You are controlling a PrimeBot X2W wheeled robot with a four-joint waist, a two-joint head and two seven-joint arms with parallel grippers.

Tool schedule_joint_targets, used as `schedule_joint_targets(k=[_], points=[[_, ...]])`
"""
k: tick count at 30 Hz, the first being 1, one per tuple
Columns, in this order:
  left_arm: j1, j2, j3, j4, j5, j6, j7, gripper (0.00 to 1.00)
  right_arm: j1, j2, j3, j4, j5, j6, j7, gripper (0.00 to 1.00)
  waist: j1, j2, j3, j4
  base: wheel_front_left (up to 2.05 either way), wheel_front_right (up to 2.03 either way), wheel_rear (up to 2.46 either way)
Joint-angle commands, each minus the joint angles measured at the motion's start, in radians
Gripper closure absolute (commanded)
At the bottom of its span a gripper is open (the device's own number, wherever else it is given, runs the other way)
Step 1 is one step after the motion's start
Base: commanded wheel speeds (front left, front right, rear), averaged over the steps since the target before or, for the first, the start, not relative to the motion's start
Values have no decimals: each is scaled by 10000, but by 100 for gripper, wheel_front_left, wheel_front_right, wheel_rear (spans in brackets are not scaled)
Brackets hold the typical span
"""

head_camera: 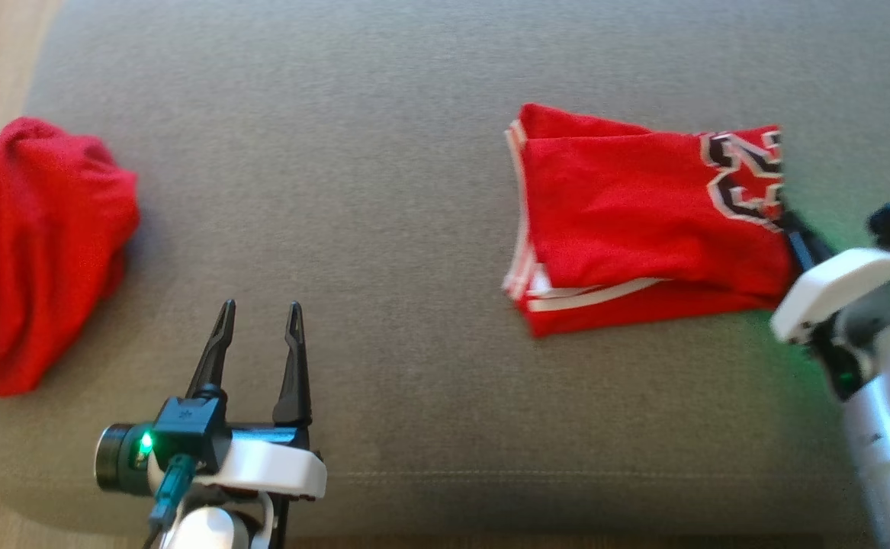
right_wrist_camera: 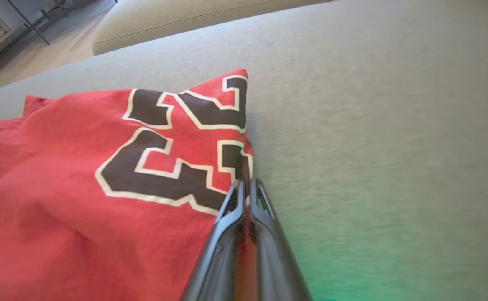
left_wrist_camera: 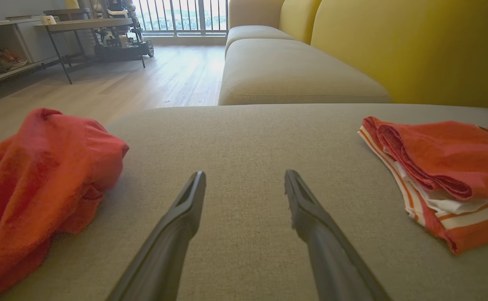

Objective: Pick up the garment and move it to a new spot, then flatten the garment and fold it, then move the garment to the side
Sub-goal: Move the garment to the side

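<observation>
The garment (head_camera: 643, 221) is a red jersey with black, white-edged numbers, lying folded on the right part of the grey cushion (head_camera: 383, 229). It also shows in the left wrist view (left_wrist_camera: 448, 167) and the right wrist view (right_wrist_camera: 80, 188). My right gripper (head_camera: 792, 229) comes in from the right and is shut on the garment's right edge beside the numbers; red cloth sits between its fingers (right_wrist_camera: 247, 184). My left gripper (head_camera: 259, 309) stands open over bare cushion at the lower left, with nothing between its fingers (left_wrist_camera: 246, 177).
A second red cloth (head_camera: 40, 244) lies crumpled at the cushion's left edge (left_wrist_camera: 39, 175). A yellow sofa (left_wrist_camera: 394, 42) stands beyond the cushion. Wooden floor (left_wrist_camera: 143, 79) and a table (left_wrist_camera: 80, 25) lie further off to the left.
</observation>
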State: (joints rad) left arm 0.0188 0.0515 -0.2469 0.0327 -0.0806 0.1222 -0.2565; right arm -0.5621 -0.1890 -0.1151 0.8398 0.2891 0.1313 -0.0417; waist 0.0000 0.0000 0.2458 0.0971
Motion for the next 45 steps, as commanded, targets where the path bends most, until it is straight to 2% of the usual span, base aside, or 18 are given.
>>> schedule_joint_targets(k=[1, 7, 10, 21, 28, 38, 39, 40, 41, 42, 45], points=[[-139, -13, 338, -349, 108, -43, -53, 0, -321, -390, 59, -405, -245, -6, -171, 100, 0, 0, 14, -200, 0, 0, 0], [-233, -13, 383, -371, 254, -173, -53, 0, -624, -1146, 14, -1168, -700, -6, 17, 100, 0, 0, 183, -813, 0, 0, 0], [-375, 0, 441, -360, 382, -301, -53, 0, -754, -1773, -7, -1737, -916, -6, 208, 100, 0, 0, 360, -1179, 0, 0, 0], [-813, 114, 570, -477, 593, -506, -53, 0, -766, -2943, -1061, -2885, -1398, -6, 461, 100, 0, 0, 982, -1613, 0, 0, 0], [-976, 172, 558, -483, 654, -615, -53, 0, -606, -3021, -1466, -3628, -1888, -6, 719, 100, 0, 0, 1238, -1730, 0, 0, 0], [-1073, 177, 559, -422, 652, -645, -53, 0, -243, -2203, -2569, -4913, -3212, -6, 1065, 100, 0, 0, 1231, -1764, 0, 0, 0], [-1081, 173, 547, -408, 647, -650, -53, 0, -221, -2144, -2695, -4966, -3335, -6, 1115, 85, 0, 0, 1214, -1747, 0, 0, 0], [-1090, 169, 535, -401, 643, -653, -53, 0, -201, -2048, -2861, -5019, -3453, -6, 1180, 42, 0, 0, 1195, -1727, 0, 0, 0], [-1090, 169, 535, -401, 643, -653, -53, 0, -201, -2048, -2861, -5019, -3453, -6, 1180, 42, 0, 0, 1195, -1727, 0, 0, 0], [-1095, 165, 526, -398, 637, -652, -53, 0, -176, -1955, -3052, -5095, -3636, -6, 1225, 0, 0, 0, 1176, -1707, 0, 0, 0], [-1079, 156, 540, -398, 614, -635, -53, 0, -33, -1696, -3392, -5442, -4244, -6, 1183, 0, 0, 0, 1109, -1666, 0, 0, 0]])
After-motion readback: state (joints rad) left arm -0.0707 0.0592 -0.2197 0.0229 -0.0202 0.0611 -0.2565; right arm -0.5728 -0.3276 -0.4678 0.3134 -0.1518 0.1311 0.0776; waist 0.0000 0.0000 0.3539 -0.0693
